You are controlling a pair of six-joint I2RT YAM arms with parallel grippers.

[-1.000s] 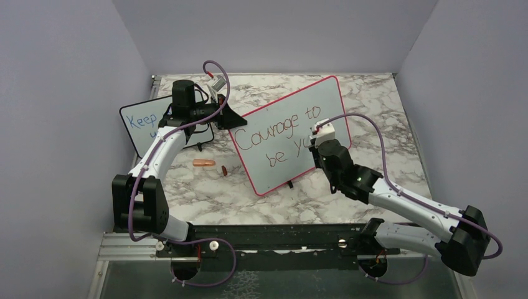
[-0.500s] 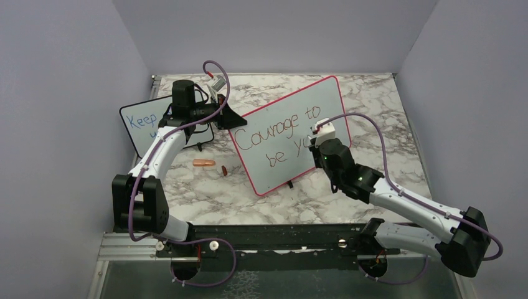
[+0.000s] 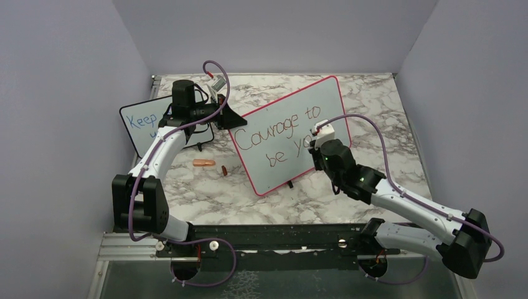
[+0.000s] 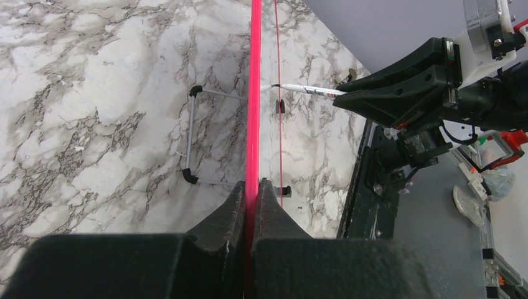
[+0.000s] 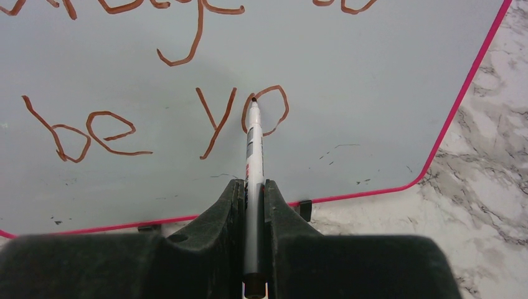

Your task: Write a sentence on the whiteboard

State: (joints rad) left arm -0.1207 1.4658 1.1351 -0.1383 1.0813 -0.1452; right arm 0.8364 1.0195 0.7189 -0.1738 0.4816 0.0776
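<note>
The right gripper is clamped on a marker, whose tip touches the board at the "o" of the unfinished sentence. The left gripper pinches the board's red edge. Propped mid-table, the board looks light, stiff and tippy, so that edge hold suits it.

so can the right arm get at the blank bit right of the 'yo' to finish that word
Probably yes. The right gripper is shut on the marker, its tip at the last o of the sentence. The whiteboard beyond it is bare to the frame. The left gripper clamps another edge, clear of it.
</note>
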